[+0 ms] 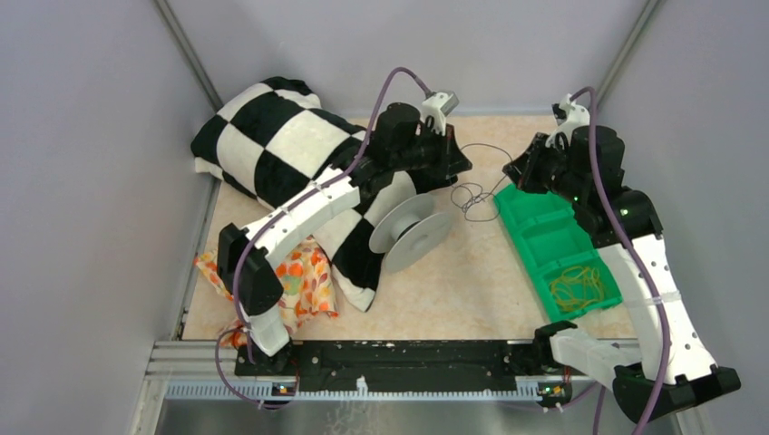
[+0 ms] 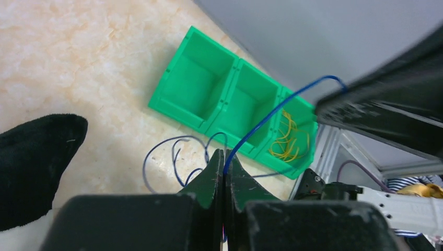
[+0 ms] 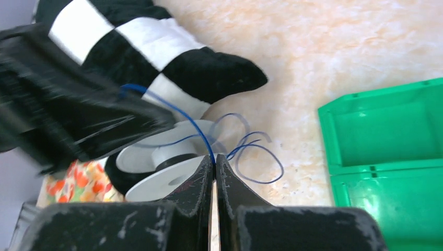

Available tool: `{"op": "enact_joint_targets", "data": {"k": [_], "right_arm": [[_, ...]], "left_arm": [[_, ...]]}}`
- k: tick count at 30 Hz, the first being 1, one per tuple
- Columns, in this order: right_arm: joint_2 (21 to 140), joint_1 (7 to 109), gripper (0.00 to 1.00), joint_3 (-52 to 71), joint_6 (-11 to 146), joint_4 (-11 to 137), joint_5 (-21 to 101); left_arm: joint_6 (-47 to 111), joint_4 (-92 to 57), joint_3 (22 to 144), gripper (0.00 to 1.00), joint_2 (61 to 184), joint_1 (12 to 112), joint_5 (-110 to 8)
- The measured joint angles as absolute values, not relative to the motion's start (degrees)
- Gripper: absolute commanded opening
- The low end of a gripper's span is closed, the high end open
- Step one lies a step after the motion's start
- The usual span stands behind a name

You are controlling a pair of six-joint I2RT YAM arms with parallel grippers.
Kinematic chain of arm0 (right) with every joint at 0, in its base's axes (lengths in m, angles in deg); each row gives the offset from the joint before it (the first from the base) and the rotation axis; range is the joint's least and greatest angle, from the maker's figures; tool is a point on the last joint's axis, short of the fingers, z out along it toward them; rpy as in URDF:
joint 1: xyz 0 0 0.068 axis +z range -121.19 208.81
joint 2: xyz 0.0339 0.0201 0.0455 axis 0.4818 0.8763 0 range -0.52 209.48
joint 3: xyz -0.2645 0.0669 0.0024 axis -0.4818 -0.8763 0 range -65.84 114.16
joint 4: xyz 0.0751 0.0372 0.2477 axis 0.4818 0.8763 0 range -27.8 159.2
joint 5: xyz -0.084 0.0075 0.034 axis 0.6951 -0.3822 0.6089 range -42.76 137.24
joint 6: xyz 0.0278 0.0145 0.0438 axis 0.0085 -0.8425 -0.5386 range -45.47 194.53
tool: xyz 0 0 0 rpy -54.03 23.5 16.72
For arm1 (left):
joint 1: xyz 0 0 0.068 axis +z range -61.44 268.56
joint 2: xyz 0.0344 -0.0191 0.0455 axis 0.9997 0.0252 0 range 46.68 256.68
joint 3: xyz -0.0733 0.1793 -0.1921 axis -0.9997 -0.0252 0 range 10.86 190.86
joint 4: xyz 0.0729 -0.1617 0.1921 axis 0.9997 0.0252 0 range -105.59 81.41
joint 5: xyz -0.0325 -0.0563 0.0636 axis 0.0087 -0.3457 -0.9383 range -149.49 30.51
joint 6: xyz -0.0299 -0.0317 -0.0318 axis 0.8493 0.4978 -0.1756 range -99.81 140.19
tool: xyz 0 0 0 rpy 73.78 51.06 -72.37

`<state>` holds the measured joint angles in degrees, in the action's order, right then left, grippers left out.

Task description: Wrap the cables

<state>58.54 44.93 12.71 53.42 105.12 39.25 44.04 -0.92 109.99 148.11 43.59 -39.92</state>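
Note:
The cable (image 1: 473,195) is a very thin dark blue wire, looping in the air between the two arms. My left gripper (image 1: 461,163) is shut on one stretch of it, seen in the left wrist view (image 2: 225,155), where the cable (image 2: 271,112) rises from the fingertips toward the right arm. My right gripper (image 1: 515,170) is shut on it too; in the right wrist view (image 3: 214,158) the cable (image 3: 177,112) runs from the tips up to the left arm. A white spool (image 1: 413,228) lies tilted beside the loops, also visible in the right wrist view (image 3: 167,180).
A green three-compartment bin (image 1: 544,240) lies at the right, a yellow cable in its nearest cell. A black-and-white checkered cushion (image 1: 272,145) and an orange floral cloth (image 1: 304,281) lie at the left. Grey walls enclose the table.

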Motion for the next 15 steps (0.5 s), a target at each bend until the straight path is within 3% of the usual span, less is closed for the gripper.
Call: {"op": "enact_joint_targets", "data": {"k": [9,15], "right_arm": [[60.7,46.5,0.40,10.3,50.6,102.1,50.6],[60.1,47.2,0.44,0.1,47.2,94.7,50.9]], "left_arm": [[48.0,-6.0,111.4,0.00,141.6,43.6,-33.1],[51.9,-12.3,112.3,0.00,138.3,43.6,-31.1]]}}
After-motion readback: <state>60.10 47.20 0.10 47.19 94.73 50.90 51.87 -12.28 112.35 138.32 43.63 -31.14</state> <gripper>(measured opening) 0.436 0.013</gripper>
